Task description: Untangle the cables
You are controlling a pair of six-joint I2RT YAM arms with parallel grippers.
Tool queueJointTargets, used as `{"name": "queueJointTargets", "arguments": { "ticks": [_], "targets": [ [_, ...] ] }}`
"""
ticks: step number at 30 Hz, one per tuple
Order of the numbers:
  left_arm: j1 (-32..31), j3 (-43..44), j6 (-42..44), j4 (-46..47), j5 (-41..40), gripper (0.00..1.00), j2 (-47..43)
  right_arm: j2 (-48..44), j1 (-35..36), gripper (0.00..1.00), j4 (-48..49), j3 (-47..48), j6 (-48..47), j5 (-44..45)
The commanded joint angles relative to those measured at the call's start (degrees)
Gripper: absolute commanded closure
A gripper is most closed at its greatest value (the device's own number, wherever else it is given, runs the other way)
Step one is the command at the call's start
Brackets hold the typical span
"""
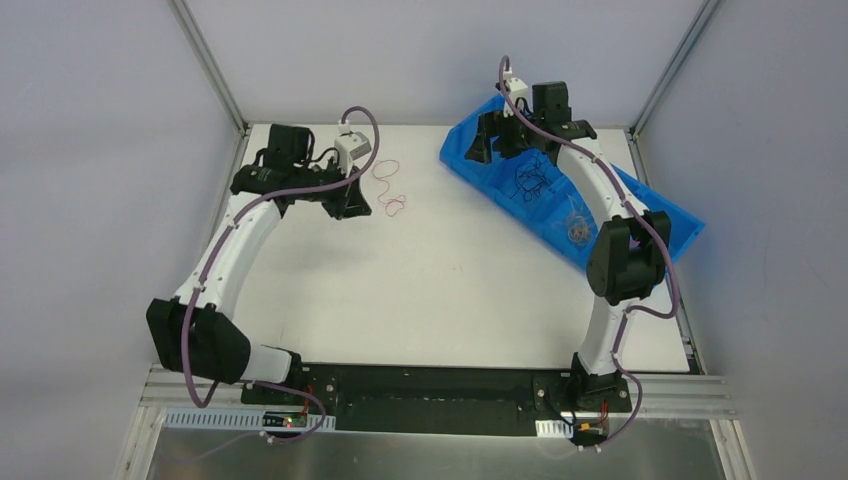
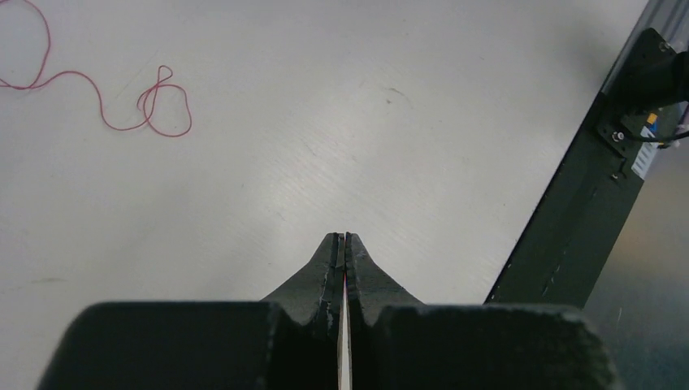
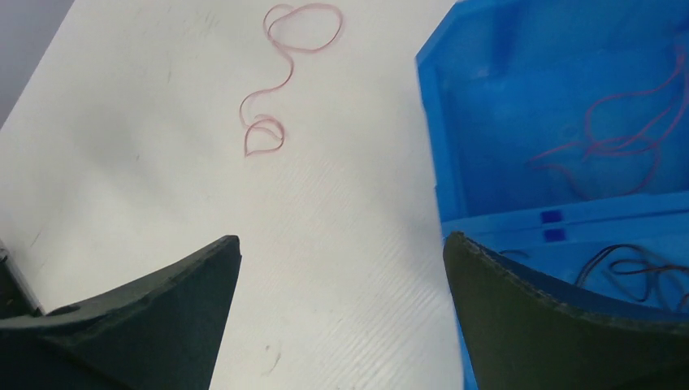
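Note:
A thin red cable [image 1: 388,190] lies loose in squiggly loops on the white table. It also shows in the left wrist view [image 2: 154,101] and in the right wrist view [image 3: 276,81]. My left gripper [image 1: 352,205] [image 2: 342,237] is shut with nothing seen between its jaws, just left of that cable. My right gripper [image 1: 493,148] [image 3: 341,240] is open and empty over the far-left end of the blue bin [image 1: 640,200]. In the bin lie a red-pink cable [image 3: 626,138], a dark cable [image 1: 530,180] [image 3: 642,268] and a pale yellowish tangle [image 1: 578,228].
The blue bin [image 3: 487,97] sits slanted at the table's back right, with dividers between compartments. Metal frame posts stand at the back corners. A black base rail [image 2: 569,236] runs along the near edge.

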Motion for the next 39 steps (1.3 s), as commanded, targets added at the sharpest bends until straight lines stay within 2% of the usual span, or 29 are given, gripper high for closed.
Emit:
{"name": "queueJointTargets", "arguments": {
  "ticks": [1,2,4,6,7,10,14,18,25,28,30,32,34,35,39],
  "targets": [
    [0.0,-2.5,1.2,-2.3,3.3,1.00,1.8,-3.6,1.5,0.01,-6.3,-1.7,1.2,-8.5],
    [0.0,-1.9,-0.2,-1.9,1.9,0.96,3.4,-3.5,2.1,0.01,-7.2,-2.1,0.5,-8.7],
    [0.0,-0.9,-0.4,0.2,-0.8,0.58,6.7,-3.4,3.2,0.01,-8.1,-2.9,-0.7,-8.2],
    [-0.1,0.4,-0.3,5.8,-4.8,0.37,10.1,-3.5,3.5,0.01,-7.8,-3.8,-0.3,-7.8],
    [-0.2,2.3,0.3,7.7,-6.7,0.31,12.3,-3.5,3.5,0.01,-7.7,-3.8,0.2,-7.6],
    [-0.3,11.3,5.2,7.9,-11.3,0.29,22.1,-4.1,2.9,0.01,-8.1,-4.0,0.5,-6.5],
    [-0.7,20.5,13.6,7.3,-13.0,0.30,32.5,-5.7,0.3,0.00,-8.0,-4.7,1.0,-5.4],
    [-1.0,28.1,19.0,3.1,-7.7,0.30,40.5,-7.1,-3.2,0.01,-8.0,-5.5,1.4,-3.9],
    [-3.4,31.4,21.9,1.6,-5.6,0.31,46.2,-9.1,-7.6,0.01,-7.9,-6.3,1.1,-2.0],
    [-4.5,32.6,22.2,1.6,-8.3,0.34,48.5,-9.2,-8.3,0.01,-7.9,-6.3,0.7,-1.7],
    [-5.7,33.4,23.0,1.4,-13.3,0.48,49.9,-9.1,-8.4,0.01,-7.9,-6.3,0.8,-1.9],
    [-7.3,32.6,23.3,0.7,-15.5,0.75,49.6,-8.7,-8.4,0.01,-7.8,-5.9,1.0,-2.8],
    [-8.8,28.8,24.4,-0.5,-14.4,0.97,46.2,-8.1,-8.3,0.02,-7.4,-5.6,1.5,-4.1],
    [-9.9,25.6,25.2,-0.8,-13.8,1.00,43.7,-7.8,-8.3,0.03,-6.9,-5.6,2.0,-4.6],
    [-15.3,11.9,25.2,-1.2,-11.9,1.00,29.4,-6.4,-8.1,0.06,-4.7,-6.6,5.0,-6.7]
  ]
}}
